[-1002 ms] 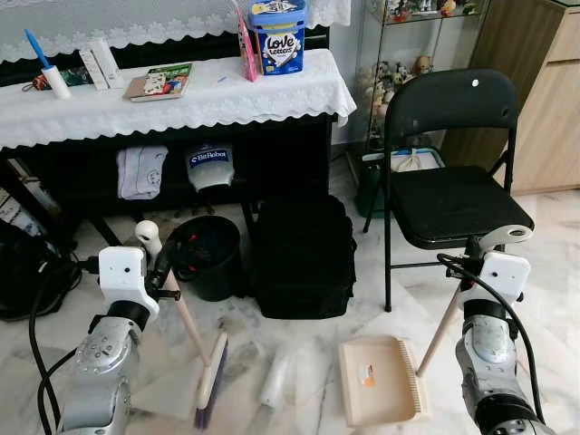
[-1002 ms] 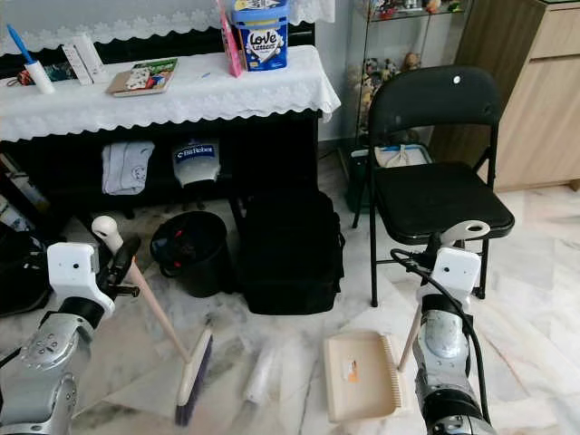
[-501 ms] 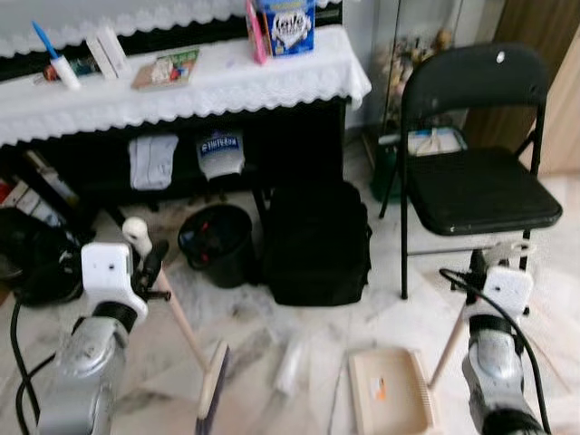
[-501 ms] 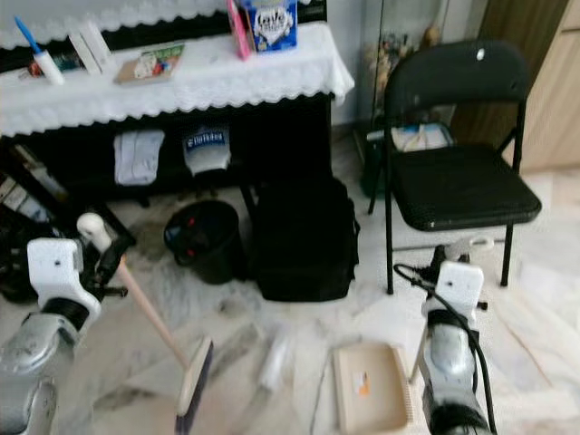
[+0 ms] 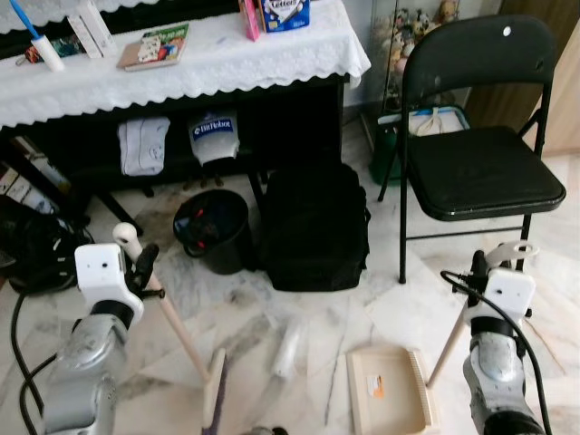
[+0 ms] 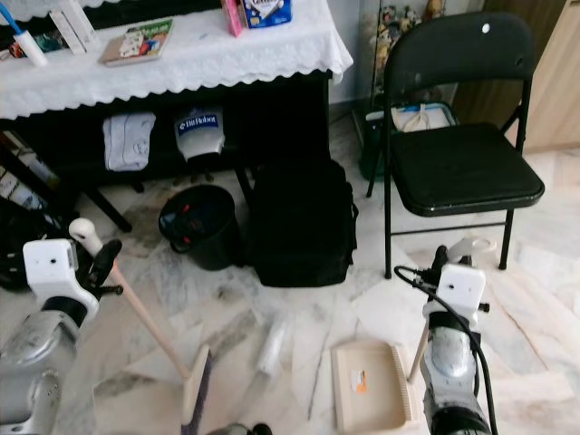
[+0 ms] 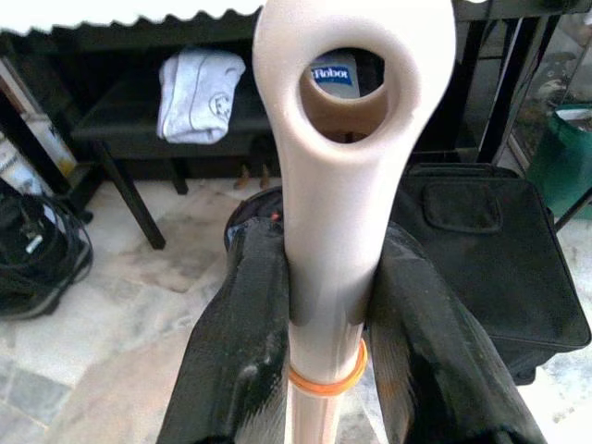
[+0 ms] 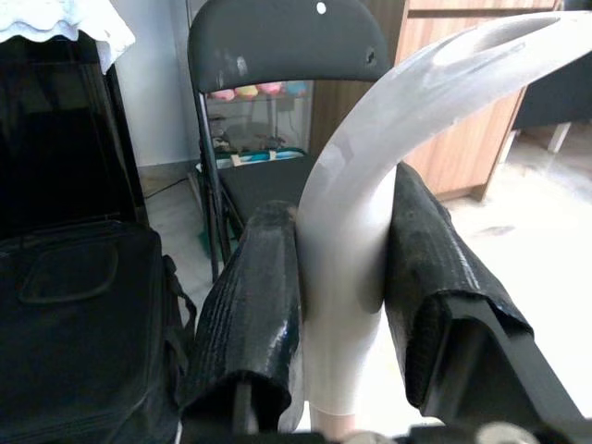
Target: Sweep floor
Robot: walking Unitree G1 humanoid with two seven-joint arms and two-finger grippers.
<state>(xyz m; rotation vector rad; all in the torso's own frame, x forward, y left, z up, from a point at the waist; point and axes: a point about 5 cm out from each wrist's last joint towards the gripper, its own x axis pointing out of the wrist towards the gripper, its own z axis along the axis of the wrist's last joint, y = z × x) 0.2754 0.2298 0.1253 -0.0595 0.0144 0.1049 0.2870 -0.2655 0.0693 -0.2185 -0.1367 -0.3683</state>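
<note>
head views: you are looking at a sweep barely begun. the crumpled wrapper is lying on the marble floor, between the broom head at its 8 o'clock and the dustpan at its 4 o'clock, touching neither.

left wrist view: the left gripper is clenching the broom handle just below its hanging loop; black bin and backpack are sitting beyond.

right wrist view: the right gripper is grasping the dustpan handle's curved end; folding chair is standing behind.
</note>
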